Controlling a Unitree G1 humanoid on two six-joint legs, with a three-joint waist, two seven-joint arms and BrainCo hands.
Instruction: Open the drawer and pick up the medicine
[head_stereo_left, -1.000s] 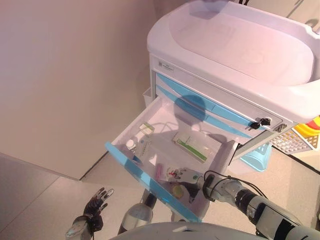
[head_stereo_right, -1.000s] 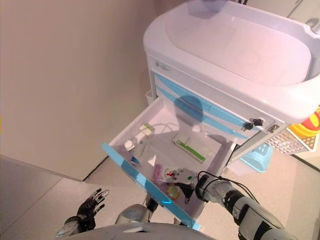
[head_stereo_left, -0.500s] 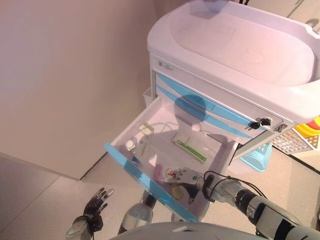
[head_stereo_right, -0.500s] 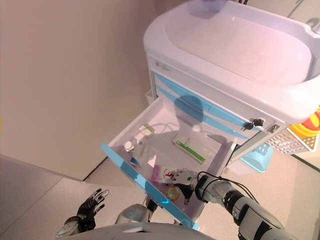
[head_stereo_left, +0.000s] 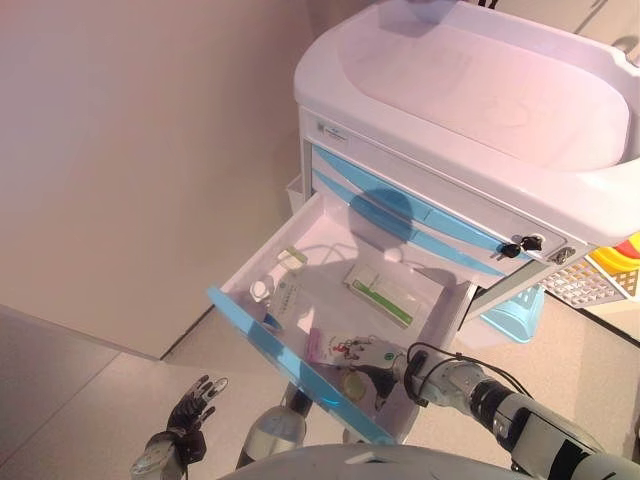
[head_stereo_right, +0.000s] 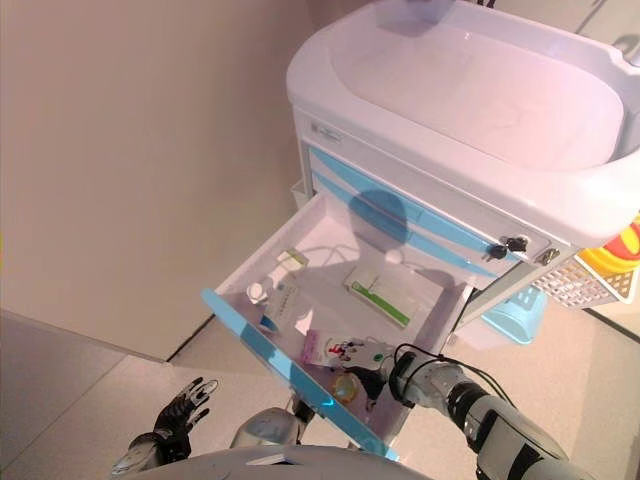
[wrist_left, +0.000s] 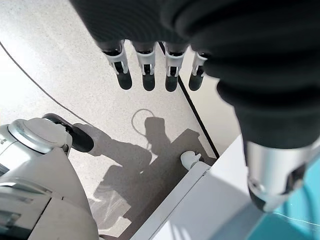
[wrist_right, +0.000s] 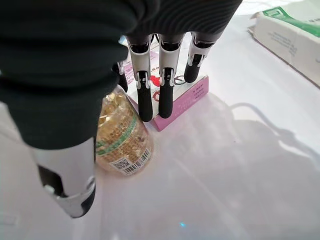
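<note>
Reaching into open white drawer with blue front: right hand, fingers straight, thumb beside clear amber-filled medicine bottle, nothing gripped. Risk: bottle rolling off, or pink flat box caught instead. Left hand relaxed, idle above floor.

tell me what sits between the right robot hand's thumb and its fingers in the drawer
In the right wrist view, a small bottle of golden capsules lies between the right robot hand's thumb and fingers, beside a pink box.

The drawer stands open from above; a bottle and pink box crowd its front corner, with bare floor mid-drawer.
</note>
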